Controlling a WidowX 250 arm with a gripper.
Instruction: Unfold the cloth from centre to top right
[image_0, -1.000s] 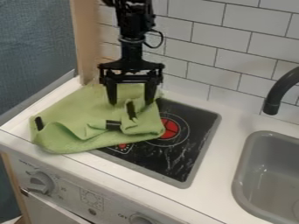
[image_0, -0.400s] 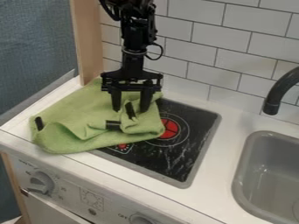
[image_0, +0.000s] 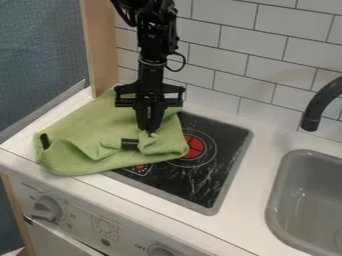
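Green cloth (image_0: 100, 135) lying rumpled over the stove's left part, likely light, limp, bunching easily rather than sliding; gripper (image_0: 151, 131) closing on the raised fold near its centre, that loose upper layer probably offering the best hold, pinched shallowly.

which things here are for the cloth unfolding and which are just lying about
For the job:
- green cloth, bunched near its middle
- gripper, jaws closed on a raised fold

Just there:
- black stovetop, partly under the cloth
- black faucet
- grey sink
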